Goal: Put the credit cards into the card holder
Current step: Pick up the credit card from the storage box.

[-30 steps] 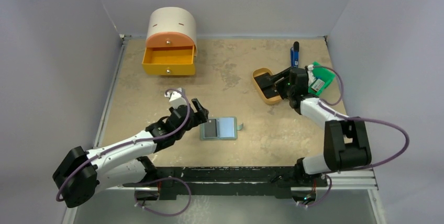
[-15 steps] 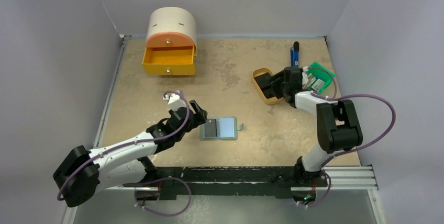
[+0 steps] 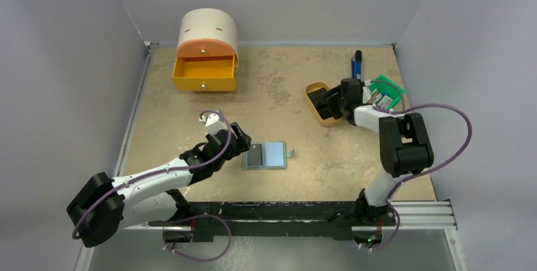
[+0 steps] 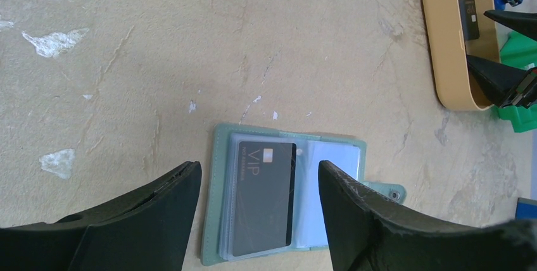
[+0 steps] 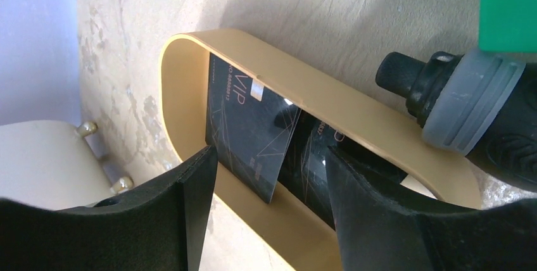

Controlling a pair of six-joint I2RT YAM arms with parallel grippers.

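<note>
R end effector (image 5: 269, 157) open, empty, astride credit card (image 5: 247, 125) in tan tray (image 5: 190, 49), 2 o'clock | card likely stiff, thin, slick: pinch long edges | L end effector (image 4: 258, 170) open, empty, over card holder (image 4: 218, 157)

**Non-task items on the worktop**

Rounded white-and-orange plastic cabinet (image 3: 206, 37), yellow drawer open: far-left area of the tan speckled worktop (image 3: 272, 87). Tan oval tray (image 3: 311, 95): far-right area. Blue stick (image 3: 357, 65): far-right corner. Bright green bin (image 3: 387, 87): right edge.
</note>
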